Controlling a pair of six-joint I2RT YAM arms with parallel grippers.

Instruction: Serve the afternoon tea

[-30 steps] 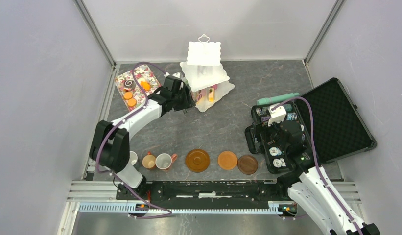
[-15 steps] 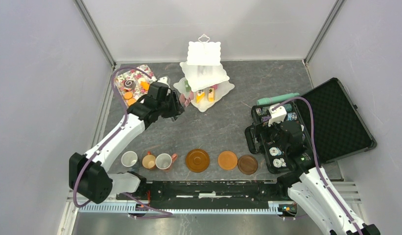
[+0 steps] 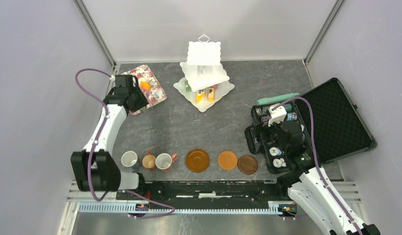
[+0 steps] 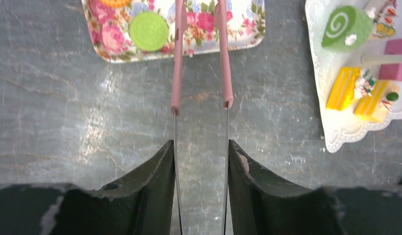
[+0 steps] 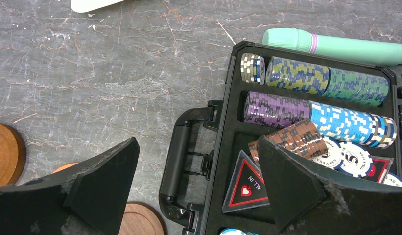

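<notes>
The white three-tier stand (image 3: 203,54) stands at the back centre, with toy cakes on its lowest tier: a green roll (image 4: 342,28), yellow slices (image 4: 343,88) and a pink piece (image 4: 397,58). My left gripper (image 3: 132,100) (image 4: 201,142) is shut on pink-tipped metal tongs (image 4: 178,58), whose empty tips reach over the near edge of the floral tray (image 4: 238,29) beside a green cookie (image 4: 148,30). Three mugs (image 3: 149,160) and three brown-orange saucers (image 3: 227,160) line the front. My right gripper (image 3: 282,134) (image 5: 198,142) is open over the handle of the chip case.
The open black case of poker chips (image 3: 336,117) lies at the right, with a mint-green tube (image 5: 336,46) behind it. The floral tray (image 3: 152,85) sits at the back left with an orange cake (image 3: 145,85) on it. Walls close in on three sides.
My left arm has swung left with the tongs, from the stand's lowest tier to the floral tray. The right arm has not moved.
</notes>
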